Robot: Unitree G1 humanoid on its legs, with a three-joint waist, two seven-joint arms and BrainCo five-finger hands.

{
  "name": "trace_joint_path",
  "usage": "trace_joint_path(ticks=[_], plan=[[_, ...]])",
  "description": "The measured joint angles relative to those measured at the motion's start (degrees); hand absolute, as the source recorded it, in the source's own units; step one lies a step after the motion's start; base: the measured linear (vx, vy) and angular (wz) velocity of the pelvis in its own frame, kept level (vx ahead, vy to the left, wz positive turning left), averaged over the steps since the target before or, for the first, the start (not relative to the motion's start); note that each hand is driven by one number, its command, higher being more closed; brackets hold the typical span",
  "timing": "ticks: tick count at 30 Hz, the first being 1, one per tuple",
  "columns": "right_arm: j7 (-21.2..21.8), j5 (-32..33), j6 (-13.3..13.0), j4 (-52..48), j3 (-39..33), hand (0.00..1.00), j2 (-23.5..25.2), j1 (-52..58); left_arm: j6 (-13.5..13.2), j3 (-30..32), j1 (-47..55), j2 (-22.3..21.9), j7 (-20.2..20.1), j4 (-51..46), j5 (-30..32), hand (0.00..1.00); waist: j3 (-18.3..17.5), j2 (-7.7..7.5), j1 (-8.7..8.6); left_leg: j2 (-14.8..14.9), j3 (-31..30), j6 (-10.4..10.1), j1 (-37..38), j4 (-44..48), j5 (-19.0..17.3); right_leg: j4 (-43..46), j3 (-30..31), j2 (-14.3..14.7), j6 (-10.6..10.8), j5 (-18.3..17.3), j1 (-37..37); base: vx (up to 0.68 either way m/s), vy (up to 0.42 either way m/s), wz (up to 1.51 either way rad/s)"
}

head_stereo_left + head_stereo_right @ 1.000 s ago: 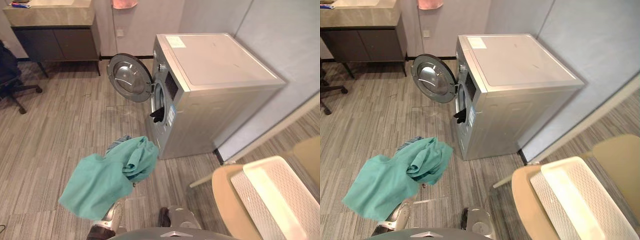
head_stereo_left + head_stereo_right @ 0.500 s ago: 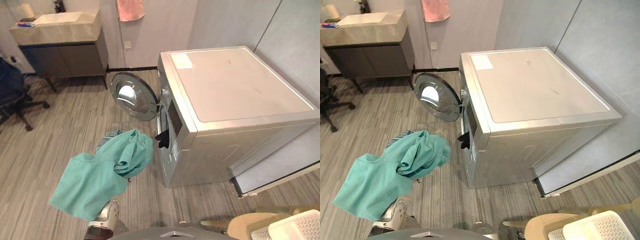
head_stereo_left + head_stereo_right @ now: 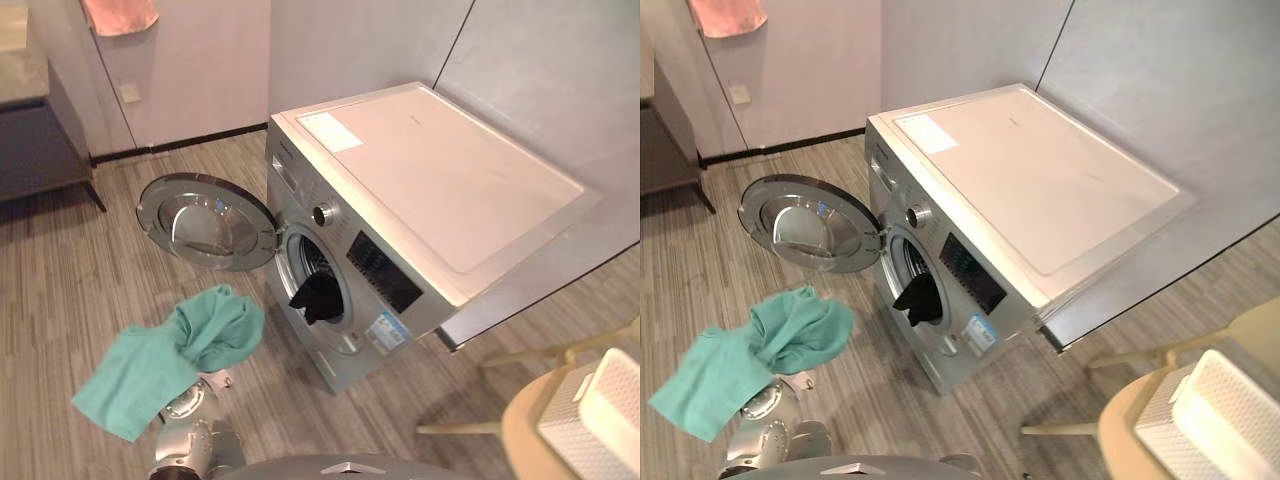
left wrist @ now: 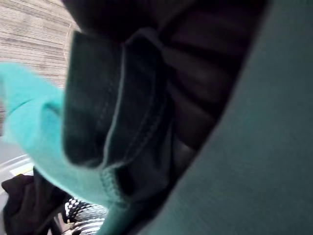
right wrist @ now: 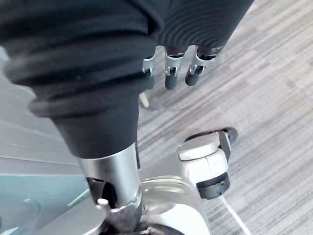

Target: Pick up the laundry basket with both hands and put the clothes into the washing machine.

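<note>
The silver washing machine (image 3: 420, 180) stands with its round door (image 3: 205, 220) swung open to the left. A dark garment (image 3: 318, 297) hangs out of the drum opening. A teal cloth (image 3: 165, 355) is draped over my left arm, low and left of the drum. In the left wrist view the teal cloth (image 4: 254, 161) and a dark blue seamed fabric (image 4: 112, 107) cover my left hand (image 4: 205, 68). My right hand (image 5: 171, 78) hangs over the floor with relaxed fingers, holding nothing. The white laundry basket (image 3: 605, 410) sits at the lower right.
The basket rests on a tan round seat (image 3: 540, 440) with pale legs. A dark cabinet (image 3: 40, 150) stands at the far left wall, and a pink towel (image 3: 120, 12) hangs above. Bare plank floor lies between me and the machine's door.
The camera has swung, so the machine's front and drum now face me more. The teal cloth sits lower in the picture and the basket has slid to the lower right edge.
</note>
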Motion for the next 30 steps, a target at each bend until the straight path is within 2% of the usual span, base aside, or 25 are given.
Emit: trace_joint_path(ticks=[1, 2, 3, 5, 6, 8, 9, 10, 11, 12, 13, 15, 16, 17, 18, 19, 20, 21, 23, 24, 25, 26, 27, 28, 30], plan=[[0.13, 0.68, -0.18, -0.07, -0.28, 0.00, -0.86, -0.23, 0.03, 0.15, 0.60, 0.08, 0.14, 1.40, 0.00, 1.00, -0.34, 0.90, 0.15, 0.98, 5.03, 1.28, 1.86, -0.91, -0.63, 4.14, 1.82, -0.46, -4.43, 4.44, -5.14, 0.04, 0.372, -1.44], [0.48, 1.54, -0.29, -0.43, -0.23, 0.00, -1.25, -0.48, 0.03, 0.25, 0.94, 0.11, 0.18, 1.92, 0.00, 1.00, -0.29, 1.28, 0.24, 1.58, 7.81, 1.65, 3.48, -2.30, -0.48, 5.94, 1.24, -0.77, -7.49, 7.61, -7.80, 0.04, 0.454, -1.99], [1.07, 2.28, -0.95, -1.33, 0.56, 0.00, -1.79, -0.77, 0.01, 0.92, 2.20, 0.52, 0.24, 2.19, 0.00, 1.00, -0.50, 1.57, 0.18, 2.20, 13.48, 2.81, 7.05, -6.39, 0.49, 8.59, -3.24, -2.46, -11.69, 12.49, -12.17, 0.01, 0.370, -1.93], [2.35, 3.76, -2.08, -2.47, 1.17, 0.00, -2.11, -0.62, -0.04, 3.48, 2.71, 1.24, 0.25, 2.92, 0.00, 1.00, -0.50, 1.59, -1.33, 2.65, 21.26, 3.88, 12.41, -12.58, 2.10, 16.98, -22.91, -5.33, -13.31, 8.87, -17.61, 0.02, 0.311, -2.05], [2.35, 3.83, -2.12, -2.49, 2.52, 0.00, -2.69, -0.69, -0.07, 5.17, 2.77, 1.65, 0.32, 3.15, -0.20, 1.00, -0.51, 1.58, -1.37, 2.47, 27.14, 4.33, 15.50, -16.02, 3.12, 18.02, -37.66, -5.10, -14.49, 6.16, -17.46, 0.07, 0.179, -1.80], [2.32, 3.70, -1.88, -2.74, 4.92, 0.00, -3.91, -1.26, -0.16, 6.56, 2.06, 2.04, 0.34, 5.11, -0.80, 1.00, -0.53, 1.72, -1.31, 1.85, 31.60, 4.52, 16.71, -18.25, 3.66, 17.19, -46.14, -3.33, -13.57, 2.82, -17.48, 0.08, 0.120, -1.51], [2.28, 3.36, -1.48, -2.83, 6.34, 0.00, -4.35, -1.70, 0.03, 7.48, 1.04, 2.30, 0.42, 7.06, -1.42, 1.00, -0.55, 1.89, -1.40, 1.57, 34.89, 4.68, 17.20, -19.60, 4.10, 15.08, -49.02, -1.27, -12.47, 1.40, -17.87, 0.13, 0.144, -1.62], [2.15, 1.67, -0.47, -4.38, 7.06, 0.00, -5.03, -2.30, 0.86, 8.91, -1.57, 1.89, 0.53, 10.63, -2.46, 1.00, -0.27, 2.50, -1.79, 1.50, 38.23, 4.85, 18.02, -21.39, 4.69, 10.15, -52.37, 0.41, -11.65, 2.32, -16.73, 0.13, 0.135, -1.34], [2.48, 1.36, -0.62, -5.35, 7.80, 0.00, -5.66, -1.66, 1.25, 9.16, -2.10, 1.96, 0.60, 11.84, -2.47, 1.00, -0.06, 2.88, -2.16, 1.10, 38.22, 5.36, 18.53, -22.26, 5.55, 9.40, -53.53, 0.59, -12.55, 3.16, -16.47, 0.15, 0.064, -0.88], [1.84, 1.10, -0.32, -6.88, 9.51, 0.00, -5.88, -0.75, 1.71, 8.77, -3.73, 1.09, 0.56, 13.23, -2.47, 1.00, 0.29, 3.53, -2.78, 0.44, 37.96, 5.77, 20.07, -23.65, 7.36, 6.45, -53.56, 1.67, -12.03, 3.75, -14.51, 0.13, -0.019, -0.25], [1.42, -0.10, 0.21, -7.36, 10.32, 0.00, -6.53, -0.82, 1.74, 8.73, -4.37, -0.44, 0.57, 13.42, -2.48, 1.00, 0.71, 5.25, -3.19, 1.25, 38.00, 5.92, 21.12, -22.93, 7.94, 3.56, -53.65, 3.47, -11.33, 4.64, -12.57, 0.14, -0.057, -0.19], [1.09, -0.83, 0.44, -8.49, 14.03, 0.00, -7.99, -0.57, 1.64, 8.87, -5.36, -1.22, 0.99, 13.51, -3.13, 1.00, 0.80, 5.42, -2.97, 3.69, 38.02, 5.92, 19.87, -16.52, 7.95, 1.38, -52.27, 5.36, -11.29, 5.15, -11.64, 0.10, -0.085, -0.47], [0.63, -1.28, 0.56, -9.84, 17.08, 0.00, -9.06, -1.37, 1.58, 9.12, -5.74, -1.38, 1.69, 13.65, -4.06, 1.00, 1.22, 5.64, -2.22, 6.87, 37.72, 6.20, 17.54, -8.09, 8.13, 0.61, -50.45, 6.75, -11.56, 5.33, -11.56, 0.08, -0.079, -1.02], [0.70, -2.68, 1.02, -12.05, 19.42, 0.00, -10.17, -1.88, 1.58, 10.16, -6.27, -1.78, 2.41, 13.92, -4.96, 1.00, 2.87, 5.63, -1.52, 10.00, 35.48, 8.61, 14.93, 1.14, 9.81, 0.74, -48.34, 7.97, -12.07, 5.09, -10.91, 0.05, -0.051, -0.97], [0.65, -3.20, 1.42, -13.85, 20.15, 0.00, -10.36, -1.92, 1.56, 11.06, -6.93, -2.16, 2.77, 13.93, -5.32, 1.00, 4.14, 5.31, -1.66, 11.46, 33.09, 10.32, 12.52, 6.71, 12.45, 0.81, -47.60, 8.47, -12.32, 4.93, -10.19, 0.00, -0.005, -0.84], [0.41, -3.72, 1.87, -16.20, 21.02, 0.00, -10.62, -2.67, 1.35, 11.78, -8.02, -2.23, 3.52, 13.99, -6.35, 1.00, 7.01, 4.58, -1.20, 12.65, 29.12, 8.26, 8.49, 12.61, 9.42, 1.47, -45.73, 8.34, -12.69, 4.63, -9.96, -0.05, 0.018, -0.90], [0.35, -4.78, 1.93, -18.05, 21.40, 0.00, -10.64, -2.96, 0.52, 12.51, -9.72, -1.97, 4.62, 13.98, -7.31, 1.00, 9.03, 4.16, -0.42, 13.10, 25.67, 7.82, 2.55, 14.90, 5.89, 3.07, -42.59, 8.02, -13.16, 4.34, -13.19, -0.07, 0.037, -0.99], [0.36, -4.70, 1.78, -18.26, 21.68, 0.00, -10.69, -3.39, 0.12, 13.02, -10.51, -1.80, 5.19, 13.99, -7.57, 1.00, 9.73, 3.67, -0.15, 13.61, 25.09, 8.07, 0.16, 14.54, 5.57, 3.99, -41.28, 7.93, -13.22, 4.31, -15.11, -0.04, 0.050, -1.14], [-0.01, -4.09, 1.70, -21.72, 23.67, 0.00, -10.81, -5.36, -0.94, 14.39, -16.02, -0.39, 7.74, 15.67, -9.48, 1.00, 15.44, 1.08, 0.03, 16.94, 24.98, 8.45, -4.48, 6.94, 5.39, 9.00, -36.87, 7.14, -13.47, 4.10, -20.90, -0.03, 0.099, -0.92], [-0.36, -3.66, 1.69, -22.93, 24.26, 0.00, -10.88, -5.41, -0.98, 14.69, -17.54, -0.33, 8.29, 16.46, -10.16, 1.00, 16.55, 0.40, 0.02, 16.98, 25.20, 8.38, -4.60, 3.46, 5.98, 10.88, -36.13, 6.49, -13.39, 3.90, -22.39, -0.06, 0.164, -0.68], [-1.26, -1.55, 1.59, -25.70, 24.71, 0.00, -11.40, -4.34, -1.16, 14.74, -20.67, -1.00, 9.90, 18.00, -11.32, 1.00, 17.68, 0.23, -0.21, 16.87, 26.06, 8.38, -4.69, -3.94, 10.38, 14.72, -34.64, 5.57, -12.43, 3.14, -26.07, -0.05, 0.170, -0.46], [-1.68, -0.05, 1.40, -27.63, 24.70, 0.00, -12.12, -3.52, -1.42, 14.88, -22.04, -1.64, 10.55, 18.55, -11.65, 1.00, 18.17, 0.79, -0.47, 16.87, 26.09, 8.61, -4.71, -7.05, 15.27, 16.88, -33.72, 5.49, -11.48, 2.24, -27.85, -0.05, 0.271, -0.42], [-1.73, 2.50, 0.50, -30.17, 24.79, 0.00, -12.82, -2.93, -2.16, 15.24, -25.88, -1.76, 11.78, 20.25, -12.69, 1.00, 19.41, 0.36, -1.66, 15.92, 25.87, 2.16, -6.00, -7.63, 14.15, 21.56, -31.95, 3.97, -10.14, 0.93, -32.22, -0.07, 0.287, 0.07], [-2.21, 4.50, 0.25, -33.04, 24.84, 0.00, -12.23, -2.49, -2.49, 15.63, -31.46, -0.63, 12.98, 21.86, -13.85, 1.00, 21.47, -1.78, -2.77, 13.59, 26.24, 3.25, -9.59, -5.84, 13.41, 23.88, -30.46, 1.00, -9.44, 0.72, -36.57, -0.13, 0.308, 0.19], [-2.28, 7.84, -0.36, -36.91, 25.20, 0.00, -13.51, -1.17, -3.35, 17.53, -39.57, 0.80, 14.32, 22.84, -16.39, 1.00, 23.59, -2.40, -2.68, 13.72, 27.31, 5.00, -15.90, -2.73, 12.27, 23.67, -28.74, 0.63, -8.76, 2.85, -42.51, -0.15, 0.241, 0.01]])
